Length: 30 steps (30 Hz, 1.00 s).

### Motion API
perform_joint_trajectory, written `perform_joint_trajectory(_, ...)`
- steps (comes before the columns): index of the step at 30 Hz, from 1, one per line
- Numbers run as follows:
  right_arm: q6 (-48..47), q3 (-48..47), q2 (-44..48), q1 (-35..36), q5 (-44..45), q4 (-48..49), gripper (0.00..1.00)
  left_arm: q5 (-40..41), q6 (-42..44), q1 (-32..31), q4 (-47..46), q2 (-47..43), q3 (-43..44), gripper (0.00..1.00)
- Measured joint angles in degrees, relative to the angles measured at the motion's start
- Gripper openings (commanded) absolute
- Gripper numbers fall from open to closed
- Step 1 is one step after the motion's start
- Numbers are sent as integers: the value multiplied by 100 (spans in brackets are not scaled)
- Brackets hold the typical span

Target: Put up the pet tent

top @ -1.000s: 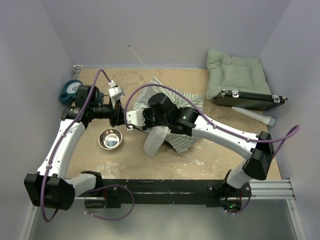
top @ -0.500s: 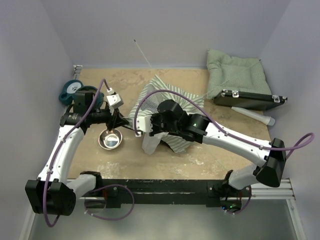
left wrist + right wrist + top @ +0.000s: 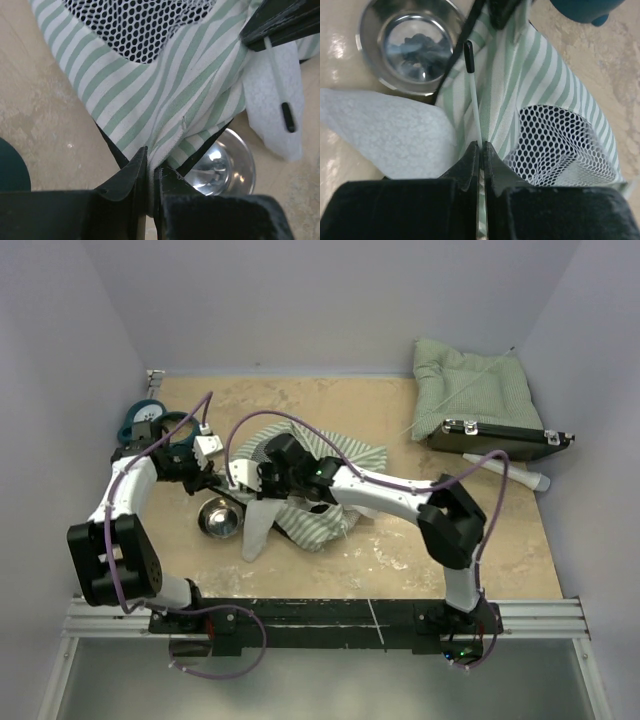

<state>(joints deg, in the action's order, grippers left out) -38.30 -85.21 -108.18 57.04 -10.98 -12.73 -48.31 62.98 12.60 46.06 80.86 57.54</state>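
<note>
Top external: pet tent lies crumpled, green-striped, mesh exposed.

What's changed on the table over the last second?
The left hand and right hand slid left, dragging the pet tent along; its pole no longer pokes up against the back wall. Grips unchanged: left on striped fabric, right on the pole. Bowl, cushion and case stayed put.
</note>
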Motion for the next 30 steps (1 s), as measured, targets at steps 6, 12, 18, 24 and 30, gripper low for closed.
perform_joint_trajectory(6, 811, -1314, -1425, -361, -654, -81, 0, 122, 247, 280, -793, -63, -503, 14)
perform_joint_trajectory(12, 1318, -1971, -2092, -638, -1091, -286, 0, 267, 387, 417, -1515, -212, -973, 64)
perform_joint_trajectory(18, 1370, -1989, -2284, -798, -1106, -516, 0, -116, 562, 981, -538, 553, 35, 100)
perform_joint_trajectory(24, 1438, -2024, -2387, -798, -1062, -575, 0, -688, 376, 1137, 614, 1574, 1172, 74)
perform_joint_trajectory(30, 1539, -2020, -2387, -798, -1062, -533, 0, -667, -57, 651, 533, 1679, 1163, 56)
